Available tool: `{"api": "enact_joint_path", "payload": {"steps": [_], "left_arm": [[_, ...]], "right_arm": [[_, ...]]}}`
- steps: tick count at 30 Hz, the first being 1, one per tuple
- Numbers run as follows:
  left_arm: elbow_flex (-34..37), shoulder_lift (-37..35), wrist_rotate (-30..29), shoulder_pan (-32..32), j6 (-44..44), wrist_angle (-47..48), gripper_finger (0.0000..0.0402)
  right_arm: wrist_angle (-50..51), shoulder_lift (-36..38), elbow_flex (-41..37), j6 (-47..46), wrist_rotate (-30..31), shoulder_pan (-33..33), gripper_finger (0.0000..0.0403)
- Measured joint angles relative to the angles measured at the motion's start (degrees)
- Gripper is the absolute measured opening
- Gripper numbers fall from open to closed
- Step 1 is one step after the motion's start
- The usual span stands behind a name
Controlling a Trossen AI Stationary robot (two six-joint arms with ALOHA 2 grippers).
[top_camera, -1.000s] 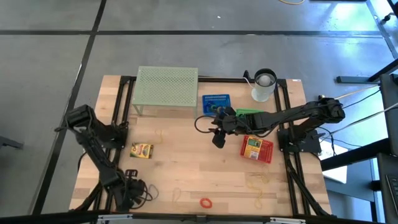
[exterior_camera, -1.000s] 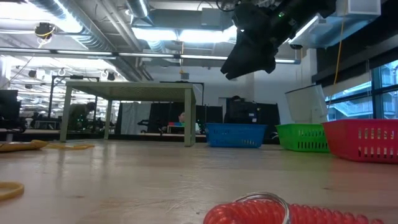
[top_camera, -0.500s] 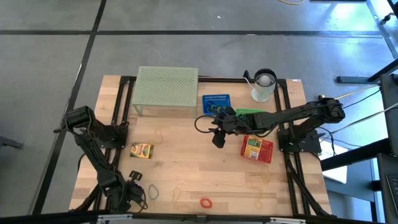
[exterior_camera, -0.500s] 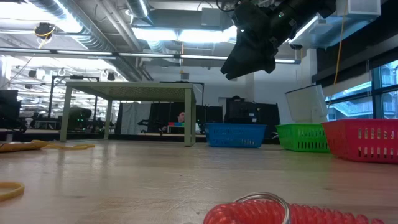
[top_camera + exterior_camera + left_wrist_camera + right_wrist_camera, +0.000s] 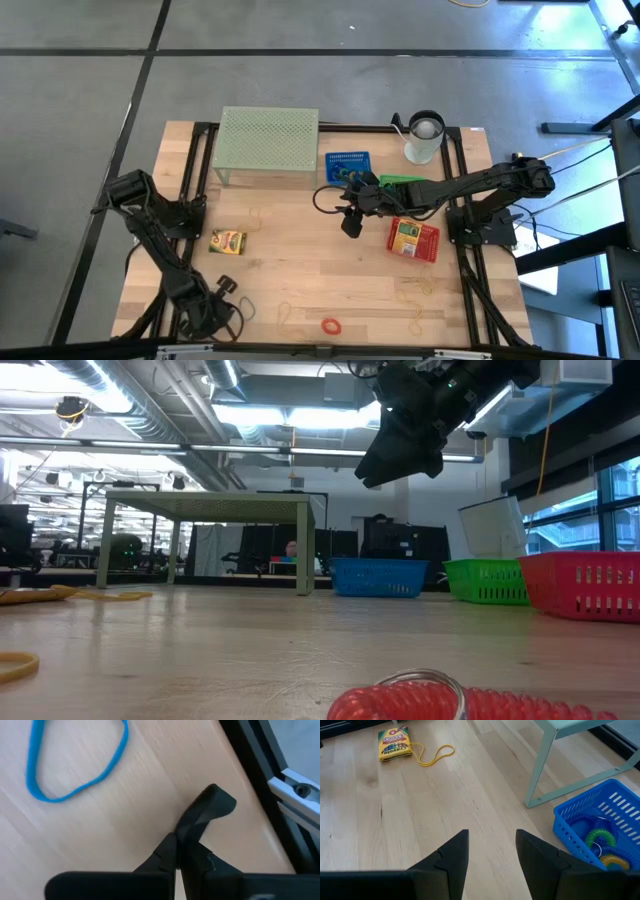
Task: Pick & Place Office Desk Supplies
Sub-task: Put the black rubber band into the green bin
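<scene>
Left fingers (image 5: 192,827) pinched on a small black band (image 5: 210,805), blue rubber-band loop (image 5: 75,760) nearby, right fingers (image 5: 492,851) apart, empty

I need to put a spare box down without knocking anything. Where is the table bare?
Bare wood lies between the crayon box and the right gripper. Crowded: the blue basket and red basket beside the right arm, and loose bands along the near edge by the red coil.
</scene>
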State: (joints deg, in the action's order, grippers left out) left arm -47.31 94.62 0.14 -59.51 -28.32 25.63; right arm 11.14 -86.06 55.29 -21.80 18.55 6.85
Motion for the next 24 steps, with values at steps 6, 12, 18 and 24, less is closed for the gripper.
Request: {"api": "enact_joint_path", "payload": {"steps": [6,12,18,24], "left_arm": [[-1.33,-0.69,-9.01,1.62,4.33,1.31,0.0004],[-4.29,-3.01,-21.94,4.75,13.99,1.11,0.0004],[-7.17,-4.04,-42.62,9.94,23.52,-1.56,0.0004],[-7.41,-4.04,-54.44,17.48,34.67,-16.78,0.0004]], "right_arm": [[0.01,0.00,0.00,0.00,-0.02,0.00,0.0164],[-0.01,0.00,0.00,0.04,-0.17,0.00,0.0164],[0.00,0.00,0.00,0.15,-0.16,-0.01,0.0164],[-0.01,0.00,0.00,0.15,-0.15,0.00,0.0164]]}}
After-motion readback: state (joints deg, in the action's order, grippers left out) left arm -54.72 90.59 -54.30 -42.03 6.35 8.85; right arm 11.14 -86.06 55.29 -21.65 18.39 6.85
